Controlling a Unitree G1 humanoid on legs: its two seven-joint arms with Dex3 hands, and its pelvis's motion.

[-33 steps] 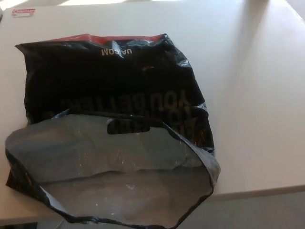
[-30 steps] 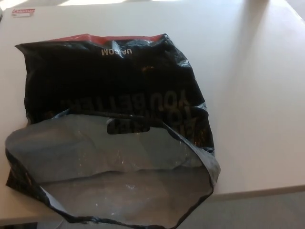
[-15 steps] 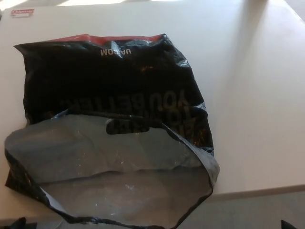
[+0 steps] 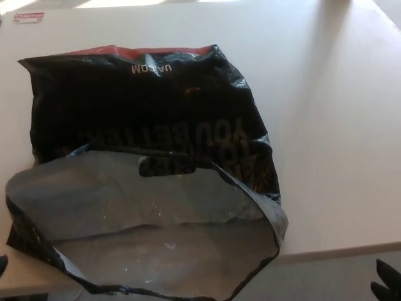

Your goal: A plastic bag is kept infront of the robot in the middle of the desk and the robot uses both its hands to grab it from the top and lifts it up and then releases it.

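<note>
A black plastic bag (image 4: 150,106) lies flat on the white desk (image 4: 332,125), with a red strip along its far edge and upside-down white lettering. Its mouth (image 4: 144,232) gapes toward me, showing the grey inside, and hangs slightly over the desk's front edge. A cut-out handle slot (image 4: 166,164) sits on the upper rim of the mouth. Only a dark sliver of my left hand (image 4: 2,263) shows at the bottom left edge, just left of the bag's corner. Part of my right hand (image 4: 387,282) shows at the bottom right corner, below the desk edge and well clear of the bag.
A small red-and-white label (image 4: 28,17) lies at the far left corner of the desk. The desk's front edge (image 4: 338,252) runs across the lower right, with grey floor (image 4: 326,279) below it.
My right hand has risen further into the bottom right corner. A sliver of my left hand now shows at the left edge. The bag has not moved.
</note>
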